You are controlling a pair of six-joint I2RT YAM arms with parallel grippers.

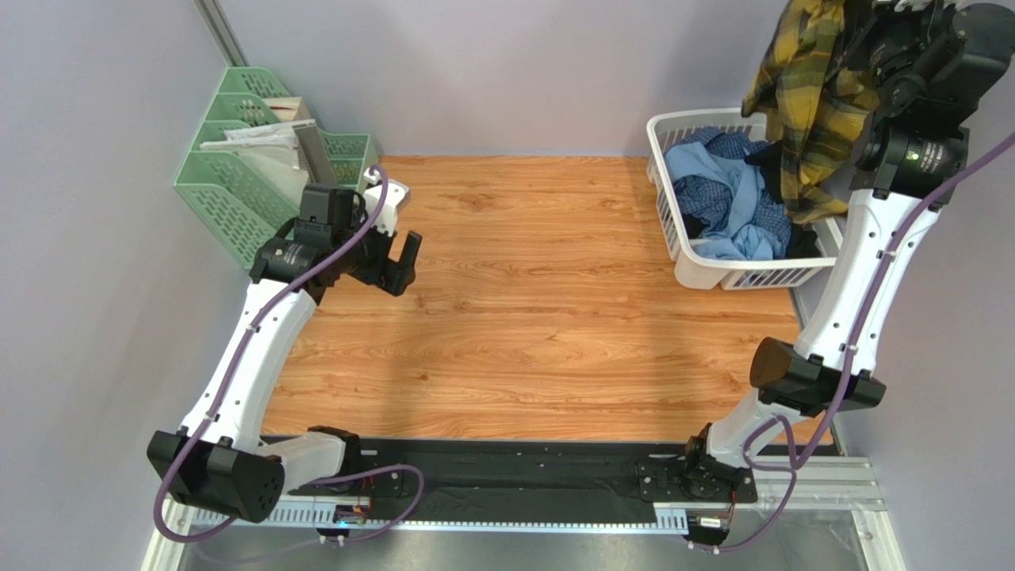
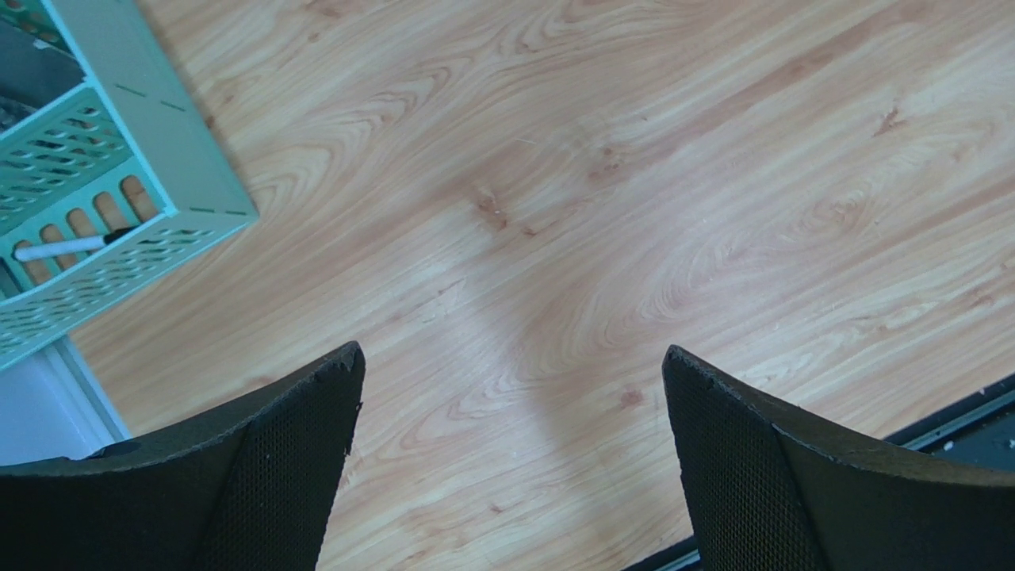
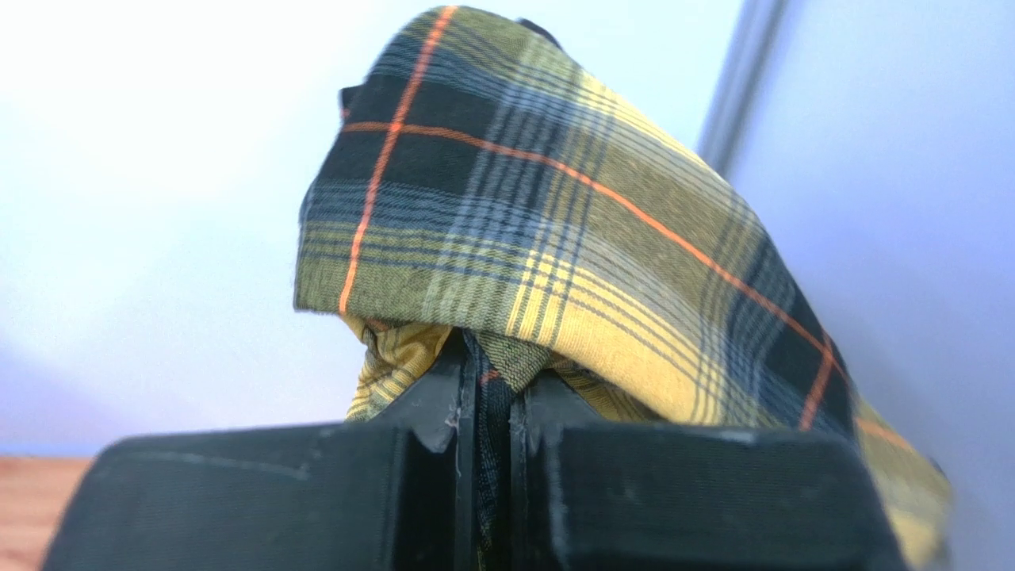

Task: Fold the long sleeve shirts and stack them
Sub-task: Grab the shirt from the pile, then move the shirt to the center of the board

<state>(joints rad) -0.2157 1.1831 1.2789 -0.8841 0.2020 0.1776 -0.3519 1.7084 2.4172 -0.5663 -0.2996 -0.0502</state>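
Note:
A mustard-yellow and black plaid shirt [image 1: 814, 89] hangs high over the white basket [image 1: 662, 140] at the back right. My right gripper [image 1: 860, 26] is shut on a fold of it, raised near the top of the view. In the right wrist view the plaid shirt [image 3: 572, 238] bunches over the pinched fingertips [image 3: 491, 371]. Other shirts, light blue [image 1: 727, 196] and dark, lie in the basket. My left gripper [image 1: 397, 259] hovers open over the left of the table, with only bare wood between its fingers [image 2: 286, 464].
A green mesh desk organiser [image 1: 244, 167] with papers stands at the back left, close to my left gripper; its corner [image 2: 107, 202] shows in the left wrist view. The wooden table [image 1: 536, 309] spreads between the arms. A black rail [image 1: 500, 476] runs along the near edge.

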